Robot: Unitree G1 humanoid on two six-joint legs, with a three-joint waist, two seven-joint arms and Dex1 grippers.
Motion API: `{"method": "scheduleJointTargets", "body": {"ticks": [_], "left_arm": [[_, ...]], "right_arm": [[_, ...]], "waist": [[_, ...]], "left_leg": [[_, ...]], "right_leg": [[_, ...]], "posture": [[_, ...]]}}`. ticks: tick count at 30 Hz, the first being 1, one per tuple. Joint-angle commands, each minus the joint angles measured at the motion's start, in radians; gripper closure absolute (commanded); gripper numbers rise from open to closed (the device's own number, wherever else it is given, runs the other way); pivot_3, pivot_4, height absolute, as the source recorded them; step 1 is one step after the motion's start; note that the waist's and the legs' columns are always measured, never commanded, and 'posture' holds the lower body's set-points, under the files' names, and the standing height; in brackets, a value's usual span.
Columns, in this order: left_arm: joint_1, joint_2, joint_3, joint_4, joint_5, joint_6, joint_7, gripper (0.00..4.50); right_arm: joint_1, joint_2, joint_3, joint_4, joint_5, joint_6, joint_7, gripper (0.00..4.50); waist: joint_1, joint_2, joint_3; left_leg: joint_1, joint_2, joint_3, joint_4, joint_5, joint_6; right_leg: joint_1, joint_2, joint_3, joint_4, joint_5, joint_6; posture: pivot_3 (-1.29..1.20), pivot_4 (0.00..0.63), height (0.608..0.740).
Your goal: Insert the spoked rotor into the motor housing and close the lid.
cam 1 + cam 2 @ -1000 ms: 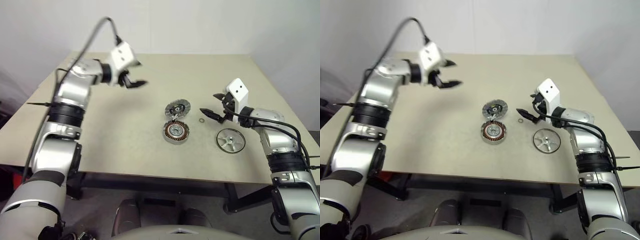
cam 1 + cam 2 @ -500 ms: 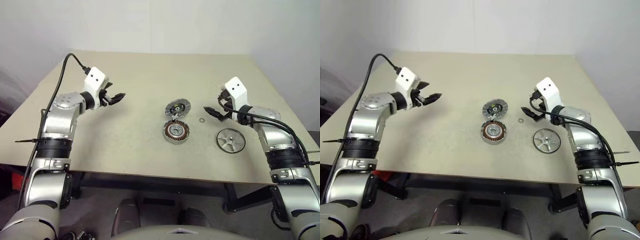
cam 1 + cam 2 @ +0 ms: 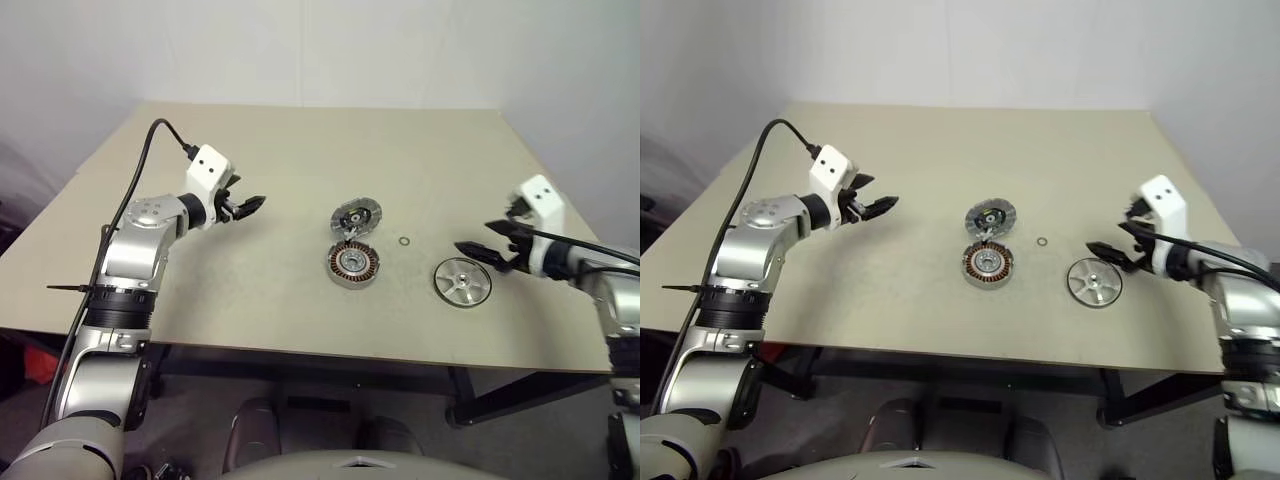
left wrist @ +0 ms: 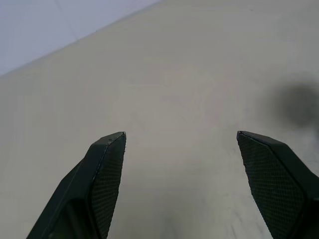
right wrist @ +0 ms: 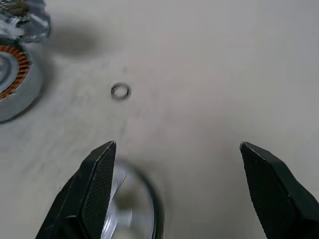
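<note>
Beige tabletop [image 3: 280, 290] carries our motor housing [image 3: 352, 264]; both the left gripper [image 3: 247, 205] and right gripper [image 3: 480, 250] gape empty, the latter's view blurring the rotor [image 3: 462, 280].

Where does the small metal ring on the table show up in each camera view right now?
Left eye: small ring, right of the motor housing.
Right eye: ring, same spot, up-left of the spoked rotor.
Left wrist: bare table; no ring.
Right wrist: ring beyond the open right hand.
Shared landmark: the motor housing's copper windings.
</note>
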Motion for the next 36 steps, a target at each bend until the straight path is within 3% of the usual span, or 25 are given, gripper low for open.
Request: {"method": "scheduleJointTargets", "body": {"ticks": [1,8,16,26,30,36], "left_arm": [[-0.012,0.003,-0.006,-0.016,-0.01,-0.018,0.002,0.74],[-0.022,-0.002,-0.031,0.011,-0.004,-0.042,0.002,0.74],[-0.017,0.009,-0.047,0.005,0.003,-0.059,0.004,0.74],[0.001,0.04,-0.044,-0.011,0.012,-0.068,0.013,0.74],[0.005,0.045,-0.044,-0.015,0.01,-0.067,0.019,0.68],[0.007,0.051,-0.045,-0.013,0.011,-0.07,0.024,0.68]], "right_arm": [[0.077,-0.05,-0.117,-0.064,0.119,0.102,0.073,0.0],[0.154,-0.047,-0.186,-0.021,0.192,0.199,0.068,0.0],[0.129,0.06,-0.158,0.051,0.212,0.253,-0.03,0.0],[0.112,0.096,-0.131,0.058,0.245,0.304,-0.057,0.0],[0.117,0.128,-0.124,0.006,0.272,0.343,-0.073,0.97],[0.114,0.151,-0.117,-0.04,0.296,0.378,-0.104,3.13]], "waist": [[-0.001,0.0,0.0],[-0.008,0.001,0.0],[-0.007,0.001,-0.001],[-0.007,0.001,-0.001],[-0.007,0.001,-0.001],[-0.007,0.001,-0.001]], "left_leg": [[0.001,0.0,0.0,0.0,0.0,0.0],[0.006,0.0,0.001,0.0,0.0,0.0],[0.009,-0.001,0.001,-0.001,0.0,0.0],[0.011,-0.001,0.001,-0.004,0.0,0.0],[0.012,-0.001,0.001,-0.006,0.0,-0.001],[0.013,-0.001,0.001,-0.008,0.001,-0.002]], "right_leg": [[0.001,0.0,0.0,0.0,0.0,0.0],[0.002,0.0,0.001,0.0,-0.004,0.007],[0.006,-0.001,0.001,0.0,-0.004,0.007],[0.006,0.0,0.001,0.0,-0.004,0.007],[0.006,0.0,0.001,0.0,-0.004,0.007],[0.006,0.0,0.001,-0.001,-0.004,0.007]], "posture": [[0.0,0.0,0.74],[0.0,0.0,0.74],[0.0,0.0,0.74],[0.0,0.0,0.74],[0.0,0.0,0.74],[0.0,0.0,0.74]]}}
